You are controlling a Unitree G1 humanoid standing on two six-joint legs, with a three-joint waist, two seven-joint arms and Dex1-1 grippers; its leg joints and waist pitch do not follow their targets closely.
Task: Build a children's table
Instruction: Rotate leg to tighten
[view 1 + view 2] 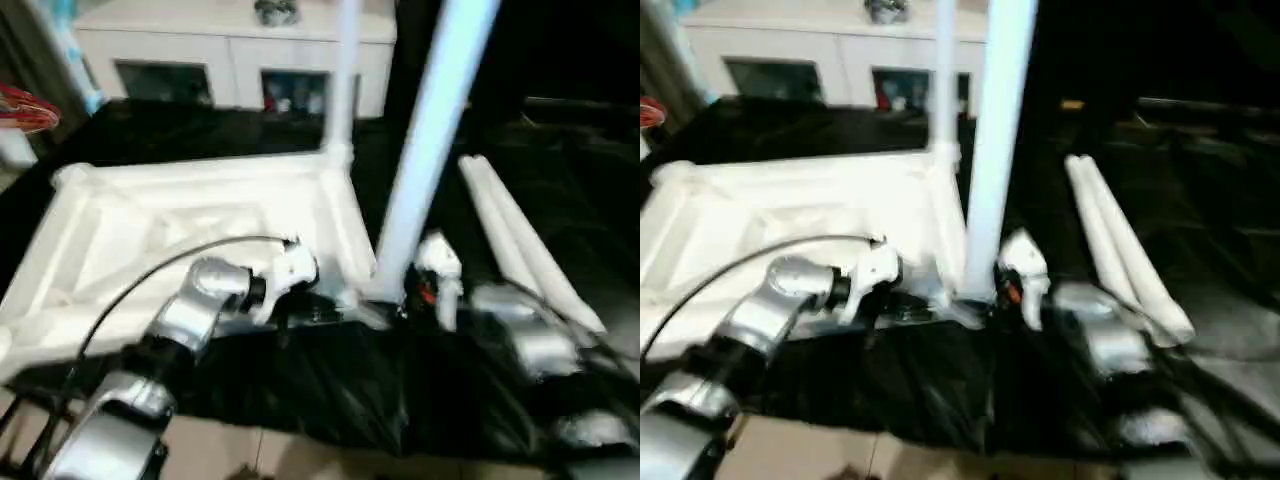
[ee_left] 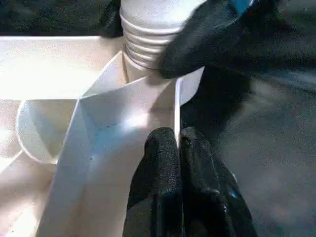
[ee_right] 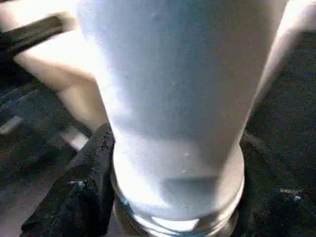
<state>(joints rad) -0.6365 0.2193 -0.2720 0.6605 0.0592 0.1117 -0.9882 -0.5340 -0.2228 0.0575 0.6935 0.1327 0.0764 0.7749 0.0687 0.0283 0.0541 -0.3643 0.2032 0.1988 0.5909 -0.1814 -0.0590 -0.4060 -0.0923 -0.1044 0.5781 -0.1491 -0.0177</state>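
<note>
The left pincer (image 2: 177,148) is shut on the thin rim wall of the tabletop (image 1: 180,230), its two black fingers (image 2: 163,163) pressed flat against each other with the white edge between their tips, right beside the near corner socket (image 2: 190,86). The right pincer (image 3: 170,197) stands around the base of the near leg (image 1: 430,140), one black finger (image 3: 84,192) against the leg's side just above its threaded end; whether it truly grips or only brackets the tube I cannot tell.

The tabletop lies upside down on the black-covered surface (image 1: 300,390), ribbed underside up. A far leg (image 1: 345,80) already stands upright in the far corner. The near leg stands slightly tilted in its socket, its screw ridges (image 2: 143,44) still showing above the rim, so it looks only partly seated. Two spare legs (image 1: 520,240) lie side by side on the surface, to the right.

The step in hand appears to be fitting the second leg. The next move likely calls for a firm hold on the tube, turning it down while the left pincer steadies the top
</note>
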